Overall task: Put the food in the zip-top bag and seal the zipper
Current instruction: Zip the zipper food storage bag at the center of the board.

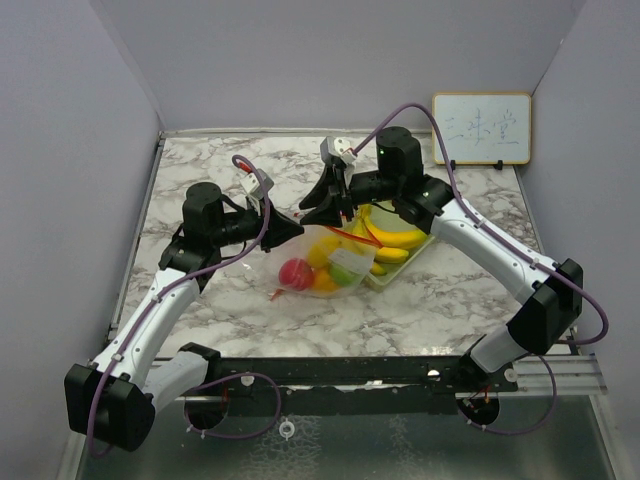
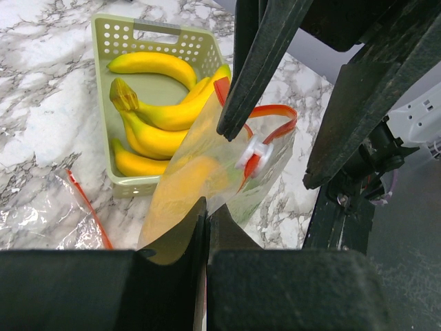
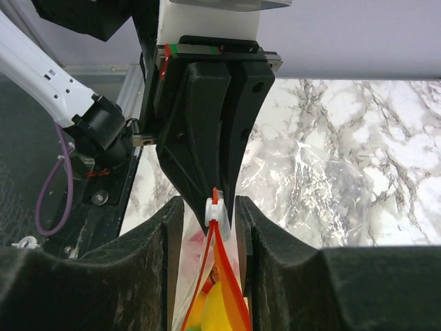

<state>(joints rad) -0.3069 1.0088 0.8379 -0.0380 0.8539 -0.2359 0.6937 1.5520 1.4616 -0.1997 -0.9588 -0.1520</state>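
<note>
Left tool (image 2: 207,212): jaws closed, pinching the raised edge of the clear zip-top plastic bag (image 1: 318,262) near its mouth.

Right tool (image 3: 210,205): jaws parted, one finger on each side of the white zipper slider (image 2: 251,155), with a narrow gap showing on both sides. The slider sits on the red zipper strip (image 2: 275,110).

The bag body lies on the white-and-grey marble-patterned desk (image 1: 440,300) between the two arms, its top edge lifted.

Inside the bag:
- red-pink ball-like toy fruit (image 1: 296,272)
- green toy apple (image 1: 346,272)
- orange-yellow toy fruit (image 1: 322,254)

Yellow toy bananas (image 2: 153,65) lie in the pale green perforated plastic tray (image 2: 103,41), just beside the bag on the right arm's side.
</note>
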